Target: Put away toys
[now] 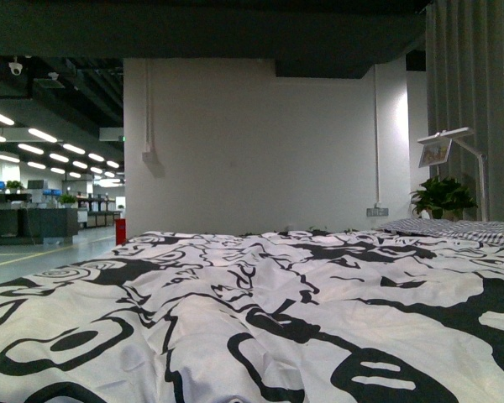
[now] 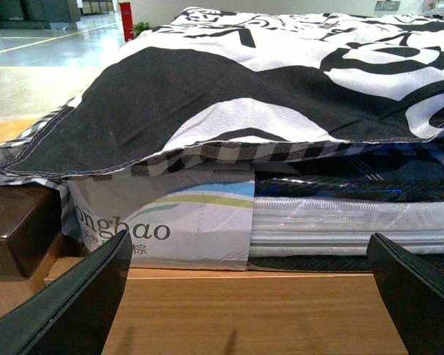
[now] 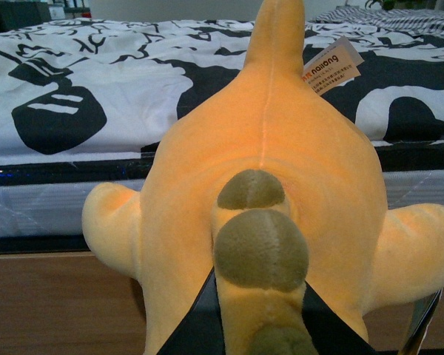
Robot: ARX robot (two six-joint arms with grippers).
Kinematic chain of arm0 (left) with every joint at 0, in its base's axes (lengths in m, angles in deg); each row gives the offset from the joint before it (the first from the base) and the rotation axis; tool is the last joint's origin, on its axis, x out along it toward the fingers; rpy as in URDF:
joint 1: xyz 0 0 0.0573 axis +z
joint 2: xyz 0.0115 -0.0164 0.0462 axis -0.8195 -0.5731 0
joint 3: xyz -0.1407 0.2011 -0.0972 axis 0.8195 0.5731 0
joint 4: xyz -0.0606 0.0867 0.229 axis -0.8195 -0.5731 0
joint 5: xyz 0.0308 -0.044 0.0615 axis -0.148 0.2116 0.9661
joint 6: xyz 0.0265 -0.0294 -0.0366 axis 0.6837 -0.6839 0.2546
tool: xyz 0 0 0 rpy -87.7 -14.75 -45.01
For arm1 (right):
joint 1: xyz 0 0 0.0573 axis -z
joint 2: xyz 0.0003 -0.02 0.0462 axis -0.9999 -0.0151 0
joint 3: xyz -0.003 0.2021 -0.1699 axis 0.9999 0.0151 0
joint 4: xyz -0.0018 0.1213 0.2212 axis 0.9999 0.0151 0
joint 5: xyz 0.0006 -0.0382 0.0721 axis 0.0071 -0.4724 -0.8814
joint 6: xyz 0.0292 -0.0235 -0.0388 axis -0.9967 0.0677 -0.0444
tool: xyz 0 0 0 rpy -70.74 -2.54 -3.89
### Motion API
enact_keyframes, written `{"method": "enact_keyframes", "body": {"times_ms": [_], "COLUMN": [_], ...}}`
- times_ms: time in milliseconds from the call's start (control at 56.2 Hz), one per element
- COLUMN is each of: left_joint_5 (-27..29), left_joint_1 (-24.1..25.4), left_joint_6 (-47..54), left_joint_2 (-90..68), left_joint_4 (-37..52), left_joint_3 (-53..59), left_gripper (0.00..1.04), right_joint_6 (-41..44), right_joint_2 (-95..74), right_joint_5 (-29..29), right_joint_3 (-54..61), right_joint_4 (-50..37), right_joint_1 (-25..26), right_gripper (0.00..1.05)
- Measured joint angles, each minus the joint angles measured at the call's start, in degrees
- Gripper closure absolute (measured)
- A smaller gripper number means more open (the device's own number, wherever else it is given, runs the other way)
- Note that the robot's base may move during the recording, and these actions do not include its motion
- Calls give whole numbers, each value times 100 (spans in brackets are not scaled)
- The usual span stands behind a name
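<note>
While my right end effector (image 3: 260, 281) is clamped on the toy (image 3: 266, 140) beside the bed (image 3: 96, 81) and my left end effector (image 2: 249, 240) gapes empty, I judge the carry underway, next needing a storage spot.

Plush toy (image 3: 266, 148) — lower body cut off at the edge; tag (image 3: 331, 66) print unreadable.

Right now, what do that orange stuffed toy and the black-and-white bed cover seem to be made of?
The orange stuffed toy with olive spots looks like soft short-pile plush: matte fuzz and a sewn seam down its back. The black-and-white patterned bed cover looks like thin woven fabric, perhaps cotton: matte, creased, with a stitched hem.
</note>
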Motion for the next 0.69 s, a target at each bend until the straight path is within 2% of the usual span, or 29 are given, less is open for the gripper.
{"method": "enact_keyframes", "body": {"times_ms": [694], "left_joint_5": [-7], "left_joint_1": [2], "left_joint_6": [0], "left_joint_2": [2], "left_joint_4": [0], "left_joint_3": [0], "left_gripper": [6], "right_joint_6": [2], "right_joint_2": [-7], "right_joint_5": [-24], "right_joint_3": [2], "right_joint_4": [28], "right_joint_1": [-15], "right_gripper": [95]}}
